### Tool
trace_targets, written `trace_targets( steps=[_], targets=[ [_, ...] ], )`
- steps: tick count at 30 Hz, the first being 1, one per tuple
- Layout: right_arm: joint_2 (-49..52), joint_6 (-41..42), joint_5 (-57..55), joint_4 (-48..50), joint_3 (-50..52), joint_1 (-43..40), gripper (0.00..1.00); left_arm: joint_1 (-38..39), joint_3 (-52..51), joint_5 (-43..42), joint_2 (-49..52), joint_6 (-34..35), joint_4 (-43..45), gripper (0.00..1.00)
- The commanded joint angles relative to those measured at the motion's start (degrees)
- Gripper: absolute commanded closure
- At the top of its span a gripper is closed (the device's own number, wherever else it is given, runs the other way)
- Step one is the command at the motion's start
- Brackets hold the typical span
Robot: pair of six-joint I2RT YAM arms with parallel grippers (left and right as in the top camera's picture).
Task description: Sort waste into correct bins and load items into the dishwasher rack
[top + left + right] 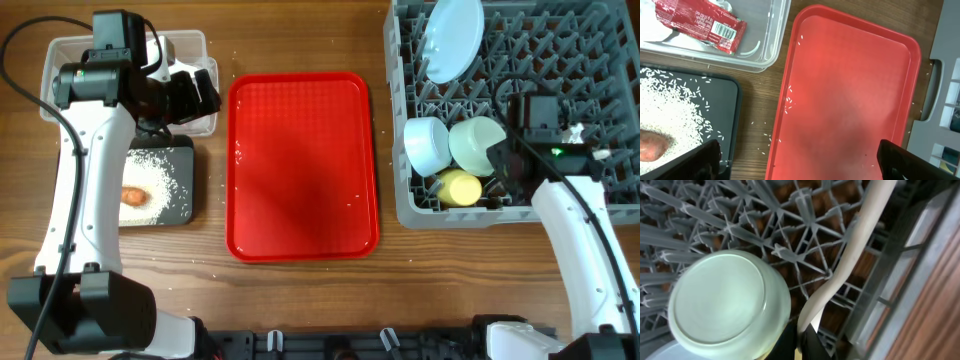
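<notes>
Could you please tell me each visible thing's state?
Left gripper: open, empty.
Right gripper: shut on spoon.
Plate: propped on edge in rack.
Bowls: upside down in rack.
Cup: in rack.
Red tray: stray grains only.
Clear tub: holds wrapper.
Black tray: holds rice, carrot.

Between the left gripper's (807,162) spread jaws the red tray (850,90) lies open. The right gripper (799,341), clamping the white spoon (860,235), has a mint bowl (725,305) on its left, rack wall (925,245) right, pegs (805,202) ahead.
</notes>
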State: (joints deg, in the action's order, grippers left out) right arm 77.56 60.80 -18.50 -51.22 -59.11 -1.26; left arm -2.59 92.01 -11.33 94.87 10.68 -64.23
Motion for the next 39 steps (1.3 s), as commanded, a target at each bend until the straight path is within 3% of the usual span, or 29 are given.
trace_targets(
  steps=[1, 3, 5, 7, 8, 12, 15, 20, 24, 28, 34, 39],
  targets=[
    [-0.13, 1.36, 0.22, 2.32, 3.02, -0.28, 0.82, -0.15, 0.68, 0.33, -0.15, 0.07, 0.09, 0.00],
    [-0.13, 1.27, 0.15, 3.74, 4.39, -0.31, 0.36, -0.15, 0.68, 0.33, -0.15, 0.07, 0.09, 0.00],
    [-0.22, 0.61, 0.15, 4.37, 4.37, -0.33, 0.28, -0.15, 0.68, 0.33, -0.15, 0.07, 0.09, 0.00],
    [-0.39, -5.18, 1.11, 4.22, 2.86, -0.33, 0.28, -0.15, 0.68, 0.33, -0.15, 0.07, 0.09, 0.00],
    [-0.96, -9.84, 2.36, 3.61, 1.22, -0.33, 0.27, -0.15, 0.68, 0.33, -0.15, 0.07, 0.09, 0.00],
    [-10.27, -39.34, 17.66, -0.90, -10.40, -0.15, 0.00, -0.15, 0.68, 0.33, -0.15, 0.07, 0.09, 0.00],
    [-20.74, -47.50, 23.76, -11.34, -19.82, -0.11, 0.00, -0.15, 0.68, 0.33, -0.15, 0.07, 0.09, 0.00],
    [-33.42, -44.30, 22.99, -16.81, -20.17, -0.11, 0.00, -0.15, 0.68, 0.33, -0.15, 0.07, 0.09, 0.00],
    [-34.32, -59.23, 24.20, -13.31, -19.67, -0.11, 0.00, -0.15, 0.68, 0.33, -0.15, 0.07, 0.09, 0.00],
    [-42.51, -66.84, 24.20, 7.13, -3.67, -0.17, 0.00, -0.15, 0.68, 0.33, -0.15, 0.07, 0.09, 0.00],
    [-65.64, -66.64, 26.36, 42.05, 36.87, -0.22, 0.00, -0.15, 0.68, 0.33, -0.15, 0.07, 0.09, 0.00],
    [-77.40, -63.04, 30.53, 56.68, 56.70, -0.20, 0.00, -0.15, 0.68, 0.33, -0.15, 0.07, 0.09, 0.00]
  ],
)
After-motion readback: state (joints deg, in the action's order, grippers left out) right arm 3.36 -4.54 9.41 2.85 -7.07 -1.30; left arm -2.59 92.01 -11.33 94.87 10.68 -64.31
